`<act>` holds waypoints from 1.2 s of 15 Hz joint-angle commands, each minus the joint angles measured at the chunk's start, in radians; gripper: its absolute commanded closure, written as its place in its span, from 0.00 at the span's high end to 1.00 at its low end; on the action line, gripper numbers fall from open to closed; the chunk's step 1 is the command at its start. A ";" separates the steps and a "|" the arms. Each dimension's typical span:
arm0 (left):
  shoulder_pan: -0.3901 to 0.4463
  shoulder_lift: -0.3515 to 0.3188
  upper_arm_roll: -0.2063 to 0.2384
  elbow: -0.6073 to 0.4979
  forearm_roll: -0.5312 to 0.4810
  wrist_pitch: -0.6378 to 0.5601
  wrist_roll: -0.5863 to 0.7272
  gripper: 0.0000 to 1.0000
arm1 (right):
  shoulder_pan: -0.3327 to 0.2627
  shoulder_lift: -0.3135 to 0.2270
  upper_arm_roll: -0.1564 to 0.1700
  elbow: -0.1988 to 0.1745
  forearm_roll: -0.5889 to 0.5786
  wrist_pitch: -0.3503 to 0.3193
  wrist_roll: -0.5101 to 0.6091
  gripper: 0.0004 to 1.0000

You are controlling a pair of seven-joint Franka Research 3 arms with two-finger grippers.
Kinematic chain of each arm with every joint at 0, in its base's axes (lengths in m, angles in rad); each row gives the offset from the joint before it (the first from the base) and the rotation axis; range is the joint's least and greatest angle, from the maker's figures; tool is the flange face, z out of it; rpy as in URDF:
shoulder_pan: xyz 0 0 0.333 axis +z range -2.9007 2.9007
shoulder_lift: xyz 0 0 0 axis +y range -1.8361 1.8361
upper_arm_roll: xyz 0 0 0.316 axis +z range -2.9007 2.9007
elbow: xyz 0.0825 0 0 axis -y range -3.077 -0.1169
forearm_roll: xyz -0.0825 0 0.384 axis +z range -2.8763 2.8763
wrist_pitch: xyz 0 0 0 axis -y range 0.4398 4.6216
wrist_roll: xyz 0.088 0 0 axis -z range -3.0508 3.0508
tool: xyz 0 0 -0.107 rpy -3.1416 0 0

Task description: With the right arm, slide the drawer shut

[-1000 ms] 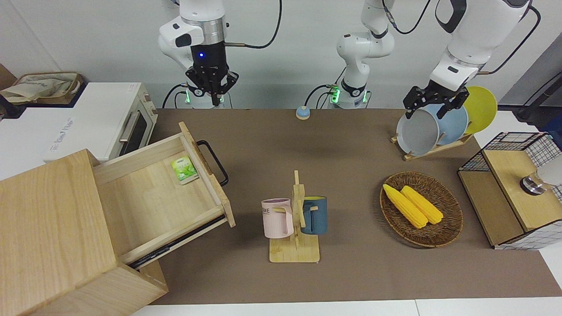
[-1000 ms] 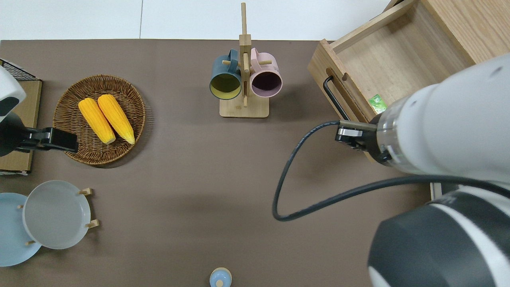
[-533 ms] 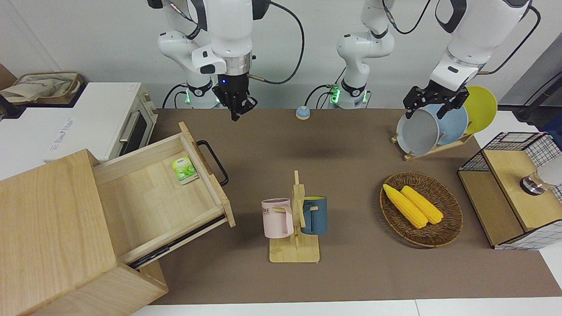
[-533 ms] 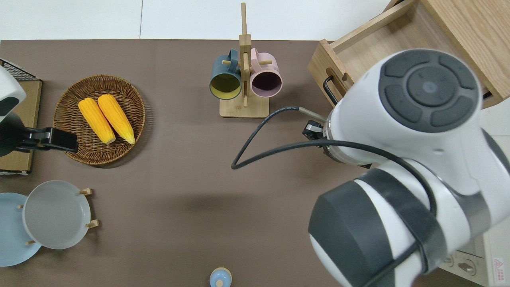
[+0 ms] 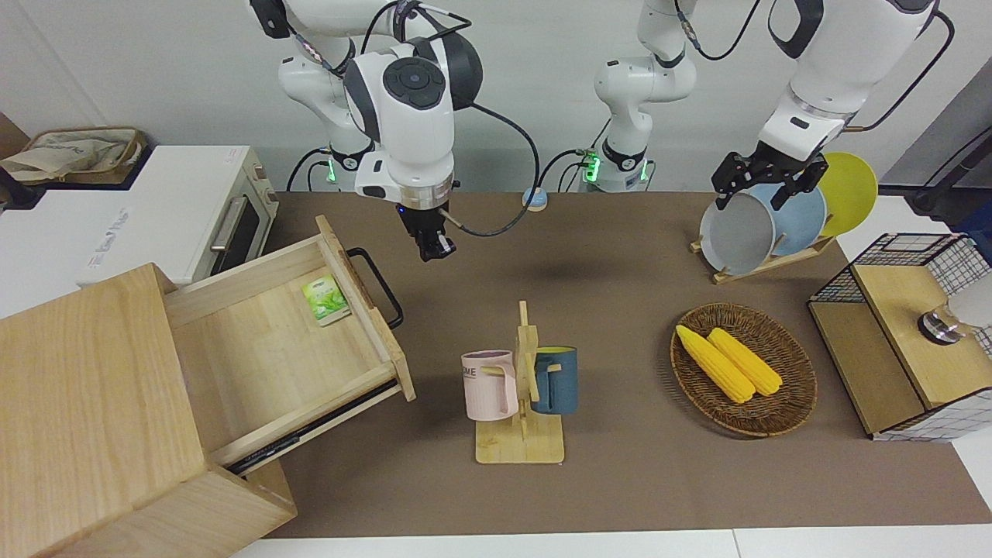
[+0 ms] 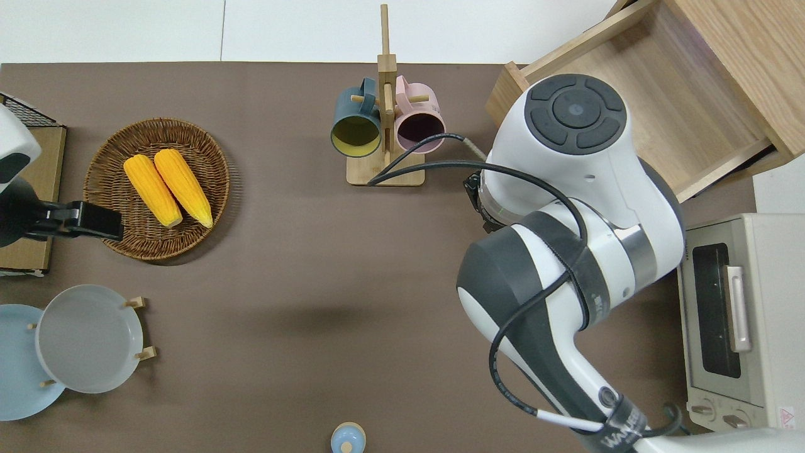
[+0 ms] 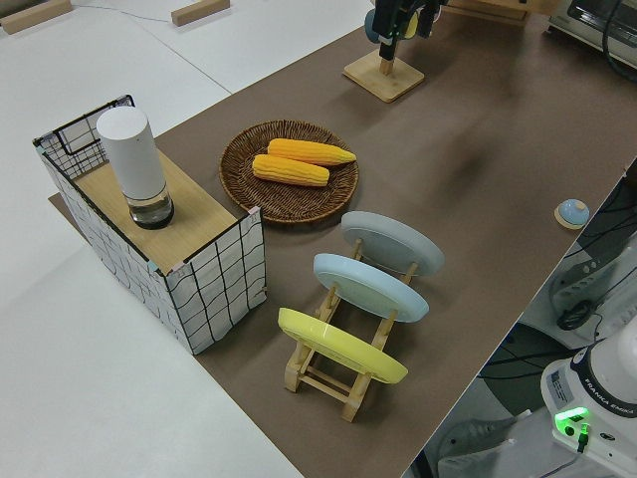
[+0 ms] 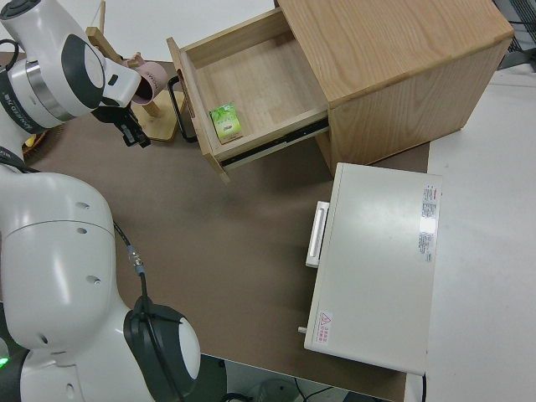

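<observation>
The drawer (image 5: 271, 356) stands pulled out of the pale wooden cabinet (image 5: 85, 411), and its black bar handle (image 5: 380, 287) faces the middle of the table. A green packet (image 5: 325, 299) lies inside it near the front. My right gripper (image 5: 434, 249) is shut and empty. It points down over the brown mat between the drawer's front and the mug rack, clear of the handle. In the right side view the gripper (image 8: 134, 134) hangs beside the handle (image 8: 174, 105). In the overhead view the right arm hides the handle and the packet. The left arm is parked.
A wooden mug rack (image 5: 521, 434) with a pink and a blue mug stands on the mat, farther from the robots than the gripper. A white oven (image 5: 194, 209) stands beside the cabinet. A corn basket (image 5: 744, 368), a plate rack (image 5: 763, 232) and a wire box (image 5: 907, 333) are at the left arm's end.
My right arm has swung from beside the drawer's near corner toward the table's middle, lowered, and turned its wrist. The drawer and the left arm have not moved.
</observation>
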 commanded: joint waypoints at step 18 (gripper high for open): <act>0.004 0.011 -0.006 0.026 0.017 -0.020 0.010 0.99 | -0.054 0.071 -0.049 -0.038 -0.054 0.178 -0.007 0.00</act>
